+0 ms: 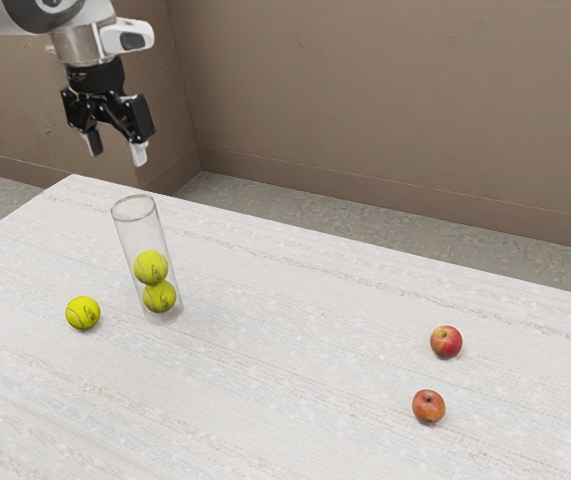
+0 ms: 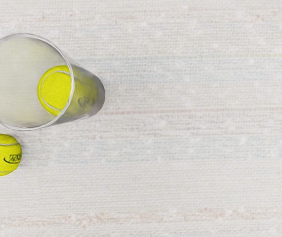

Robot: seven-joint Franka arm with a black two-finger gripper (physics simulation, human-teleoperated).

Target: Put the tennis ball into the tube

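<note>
Now, the loose tennis ball [image 1: 83,313] is there to be taken!
Exterior view: at upper left the pincer [image 1: 117,148] is held apart, empty; the ball, lower left beside the clear tube [image 1: 143,235], is best gripped centrally. Wrist view: smooth, round rim [image 2: 24,34], felt-like ball, woven-looking cloth [image 2: 180,148] are shown.

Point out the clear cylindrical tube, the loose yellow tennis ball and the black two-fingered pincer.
Clear cylindrical tube [image 1: 141,232]: exterior view, bare upper wall.
Loose yellow tennis ball [image 1: 83,313]: exterior view, visible middle.
Black two-fingered pincer [image 1: 117,152]: exterior view, midway between parted fingertips.
</note>
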